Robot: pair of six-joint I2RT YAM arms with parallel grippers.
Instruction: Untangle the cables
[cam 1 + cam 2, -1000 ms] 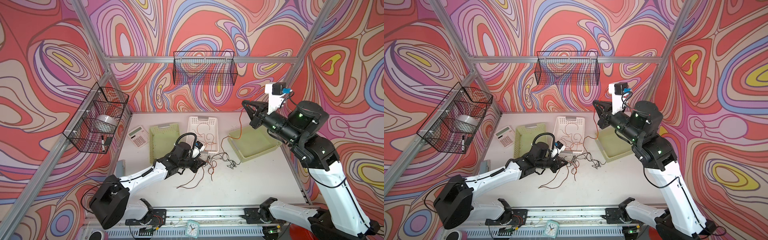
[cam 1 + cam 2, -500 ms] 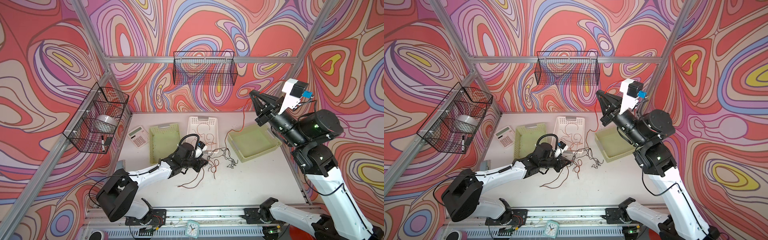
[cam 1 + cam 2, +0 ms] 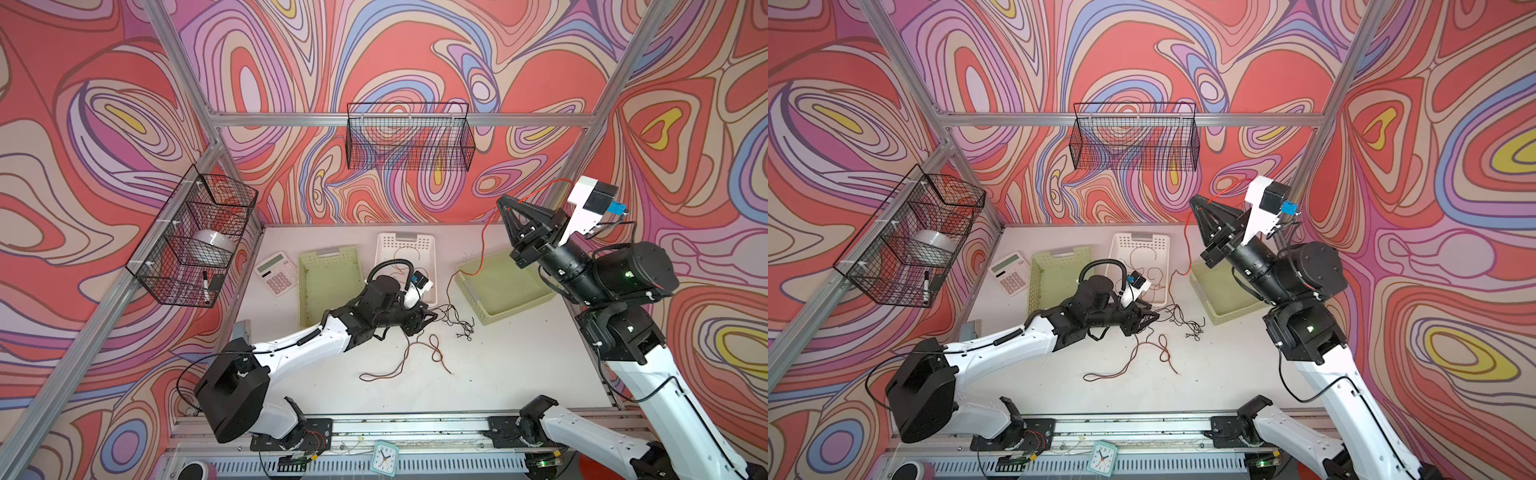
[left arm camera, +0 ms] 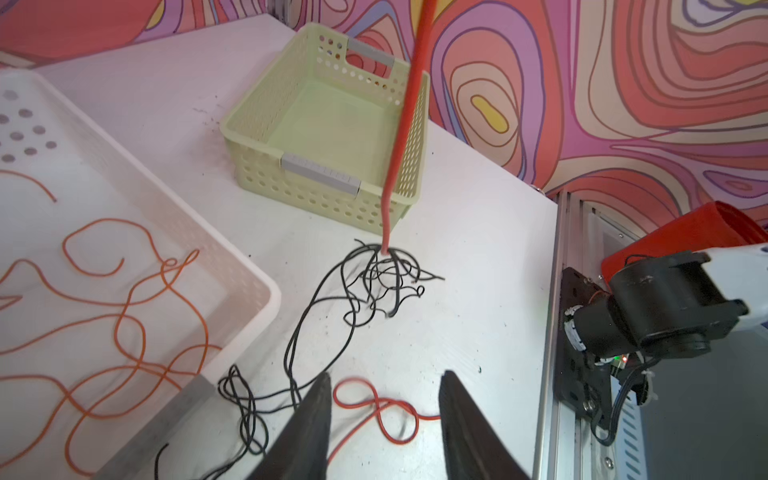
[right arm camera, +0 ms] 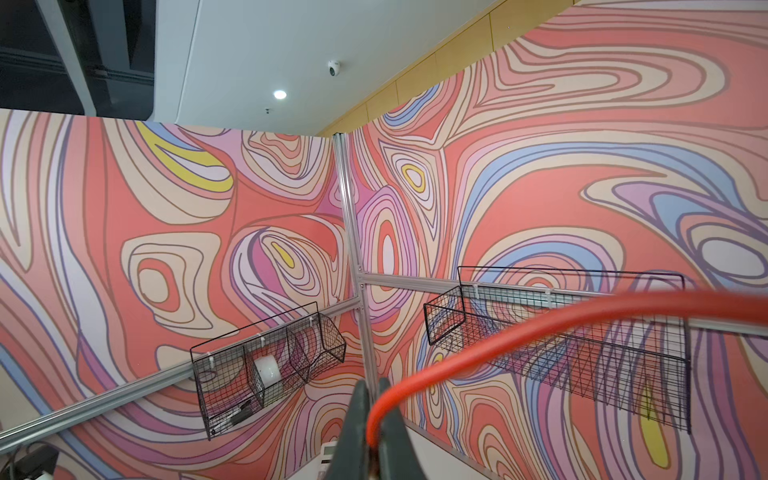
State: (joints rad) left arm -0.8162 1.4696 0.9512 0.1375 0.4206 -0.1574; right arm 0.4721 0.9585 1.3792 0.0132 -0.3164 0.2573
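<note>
In the right wrist view the orange cable [image 5: 685,303] is seen pinched in the right gripper [image 5: 372,388]. In the left wrist view its lower end is found in the black tangle [image 4: 382,274] on the table [image 4: 478,249], the left gripper [image 4: 384,380] parted, empty. Wires are judged limp, light, best taken near free ends.

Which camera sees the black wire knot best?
The left wrist view: the black wire knot sits close, its loops clear, a red wire rising from it. In both top views the knot is a tiny scribble. The right wrist view misses it.
</note>
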